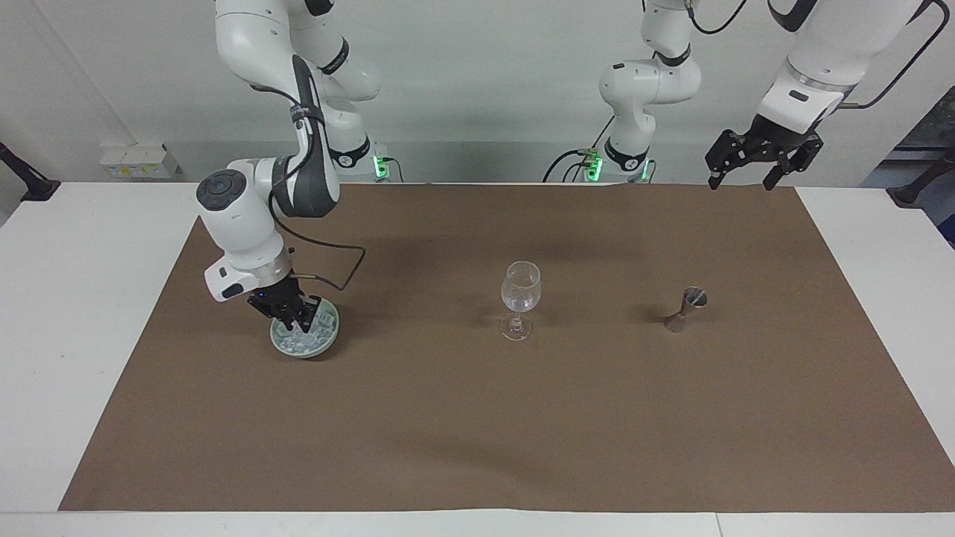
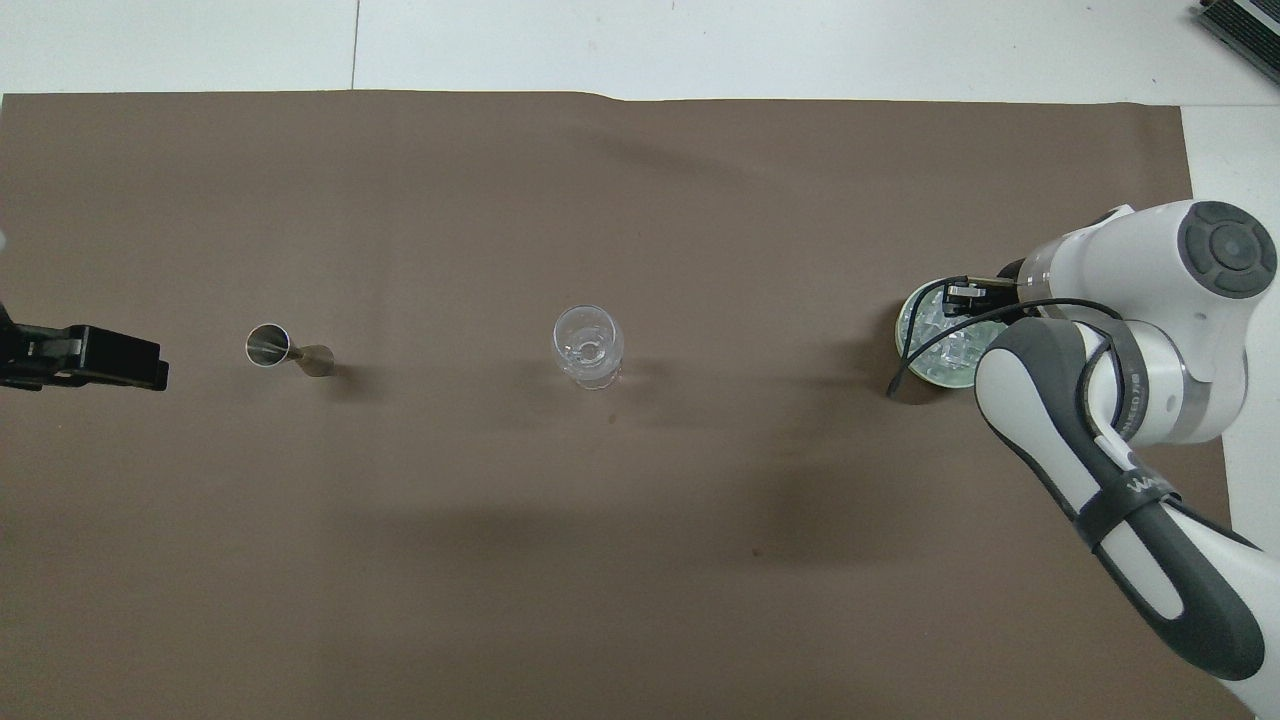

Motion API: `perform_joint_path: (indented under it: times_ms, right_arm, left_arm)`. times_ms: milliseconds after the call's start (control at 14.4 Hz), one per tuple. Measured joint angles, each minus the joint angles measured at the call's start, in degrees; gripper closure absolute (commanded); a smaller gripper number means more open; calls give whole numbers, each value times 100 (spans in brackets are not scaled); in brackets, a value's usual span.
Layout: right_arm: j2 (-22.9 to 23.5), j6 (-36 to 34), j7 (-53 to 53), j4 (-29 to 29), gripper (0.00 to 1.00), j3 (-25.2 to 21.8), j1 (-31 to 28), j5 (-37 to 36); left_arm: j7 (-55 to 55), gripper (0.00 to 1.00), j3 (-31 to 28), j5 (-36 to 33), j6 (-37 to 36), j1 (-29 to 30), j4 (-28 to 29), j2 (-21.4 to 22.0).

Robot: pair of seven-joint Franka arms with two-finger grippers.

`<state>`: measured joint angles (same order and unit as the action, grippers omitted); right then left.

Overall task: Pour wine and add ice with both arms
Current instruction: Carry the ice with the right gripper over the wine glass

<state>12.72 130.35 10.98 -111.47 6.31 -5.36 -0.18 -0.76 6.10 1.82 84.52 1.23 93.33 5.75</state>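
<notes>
A green bowl (image 1: 329, 335) (image 2: 908, 312) heaped with ice (image 1: 312, 335) (image 2: 942, 350) sits toward the right arm's end of the table. My right gripper (image 1: 292, 322) (image 2: 947, 305) hangs just above the ice with its fingertips shut. Whether a cube is pinched between them does not show. A wine glass (image 1: 520, 292) (image 2: 588, 345) stands at mid-table with a little clear wine (image 1: 520, 303) in its bowl. My left gripper (image 1: 753, 170) (image 2: 95, 356) is open and empty, raised high over the mat at the left arm's end.
A small metal jigger (image 1: 685, 309) (image 2: 284, 349) stands upright between the glass and the left arm's end. A brown mat (image 1: 477, 432) covers the table. The right arm's black cable (image 1: 351, 272) loops above the mat beside the bowl.
</notes>
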Motion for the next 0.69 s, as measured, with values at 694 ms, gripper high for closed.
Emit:
perform_joint_path:
  times_ms: [694]
  right_arm:
    - [-316, -823, 1291, 933, 85, 255, 1208, 0]
  left_arm:
    - [165, 0, -133, -2, -222, 3, -93, 106]
